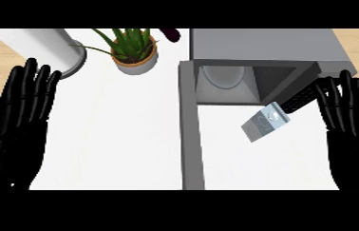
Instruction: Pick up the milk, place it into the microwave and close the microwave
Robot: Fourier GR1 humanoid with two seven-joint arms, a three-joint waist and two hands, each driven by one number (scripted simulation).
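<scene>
Milk (266, 123) tilted on the bench (112, 139), just outside the open mouth of the microwave (266, 47), not yet inside; door (189, 130) swung wide toward the near edge; by the look of it, nothing done so far: lifting, placing and closing all left; right hand (341, 106) just beside the milk, apart from it, fingers straight, holding nothing; left hand (28, 101) resting open at the view's left, likewise empty.
</scene>
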